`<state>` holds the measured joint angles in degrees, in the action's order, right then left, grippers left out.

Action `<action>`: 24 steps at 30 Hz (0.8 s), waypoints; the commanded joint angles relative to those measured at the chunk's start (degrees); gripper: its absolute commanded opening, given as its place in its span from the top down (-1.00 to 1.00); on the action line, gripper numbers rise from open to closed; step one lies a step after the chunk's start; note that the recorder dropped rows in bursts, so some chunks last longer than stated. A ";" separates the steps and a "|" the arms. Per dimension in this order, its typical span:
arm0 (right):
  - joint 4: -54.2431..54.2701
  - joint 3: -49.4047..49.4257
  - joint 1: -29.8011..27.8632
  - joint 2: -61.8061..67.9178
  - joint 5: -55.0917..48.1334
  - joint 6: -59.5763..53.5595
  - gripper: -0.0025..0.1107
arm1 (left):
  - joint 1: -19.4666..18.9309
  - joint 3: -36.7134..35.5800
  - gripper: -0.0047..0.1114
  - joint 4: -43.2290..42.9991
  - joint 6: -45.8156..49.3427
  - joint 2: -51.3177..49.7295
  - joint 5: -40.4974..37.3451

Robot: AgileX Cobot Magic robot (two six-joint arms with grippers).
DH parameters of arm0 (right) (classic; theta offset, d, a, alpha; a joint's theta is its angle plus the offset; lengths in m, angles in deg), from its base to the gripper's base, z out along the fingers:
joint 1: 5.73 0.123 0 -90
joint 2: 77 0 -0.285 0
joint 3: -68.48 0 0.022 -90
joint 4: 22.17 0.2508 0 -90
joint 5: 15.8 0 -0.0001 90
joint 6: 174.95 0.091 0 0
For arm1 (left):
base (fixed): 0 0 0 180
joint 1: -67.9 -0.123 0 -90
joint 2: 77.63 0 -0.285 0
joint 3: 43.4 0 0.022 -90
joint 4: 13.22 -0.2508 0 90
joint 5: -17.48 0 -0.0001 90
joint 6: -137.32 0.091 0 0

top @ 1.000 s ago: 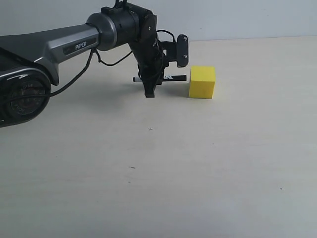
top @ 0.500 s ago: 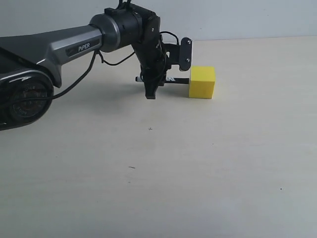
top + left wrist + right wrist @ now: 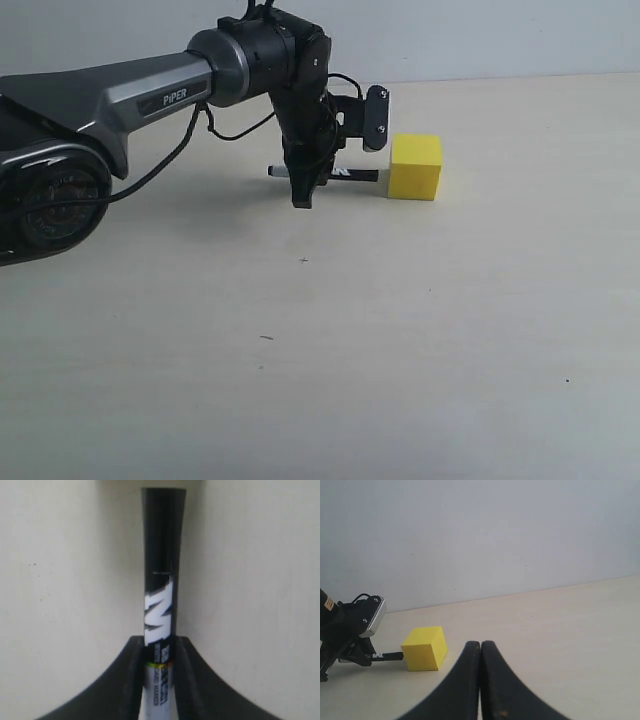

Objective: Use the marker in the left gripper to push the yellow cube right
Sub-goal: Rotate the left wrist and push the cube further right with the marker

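Exterior high, right wrist low, perhaps farther, both on yellow cube (image 3: 415, 167); left wrist tight along marker (image 3: 162, 555).

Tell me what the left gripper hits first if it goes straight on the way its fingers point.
Probably the table: the left gripper points down at it. The yellow cube lies off to the side, at the marker tip.

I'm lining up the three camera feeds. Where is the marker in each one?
Exterior: the marker lies level, upper middle, held by the left tool, its end at the cube.
Left wrist: it runs along the picture's middle, out from the tool.
Right wrist: only its black end shows, against the cube.
Shared landmark: the white print on the barrel, seen in all three.
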<state>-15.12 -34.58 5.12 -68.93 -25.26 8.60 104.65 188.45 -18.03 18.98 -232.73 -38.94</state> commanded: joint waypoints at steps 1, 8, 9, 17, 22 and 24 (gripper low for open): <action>0.05 0.28 -0.21 -0.28 0.56 -0.48 0.96 | 0.55 0.37 0.92 -5.53 -7.67 2.48 -0.82; 0.05 0.28 -0.21 -0.28 0.56 -0.48 0.96 | 2.63 0.37 0.92 -12.16 -15.01 3.98 -3.24; 0.05 0.28 -0.21 -0.28 0.56 -0.48 0.96 | 2.95 0.22 0.92 -12.30 -15.45 3.98 -3.24; 0.05 0.28 -0.21 -0.28 0.56 -0.48 0.96 | 5.64 -9.90 0.92 -17.48 -22.75 7.96 1.61; 0.05 0.28 -0.21 -0.28 0.56 -0.48 0.96 | 6.52 -21.44 0.92 -26.91 -33.71 12.93 15.36; 0.05 0.28 -0.21 -0.28 0.56 -0.48 0.96 | 7.33 -24.65 0.92 -37.21 -41.44 13.50 17.11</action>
<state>-15.12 -34.58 5.12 -68.93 -25.26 8.60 110.87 168.39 -43.73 -12.90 -221.12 -26.50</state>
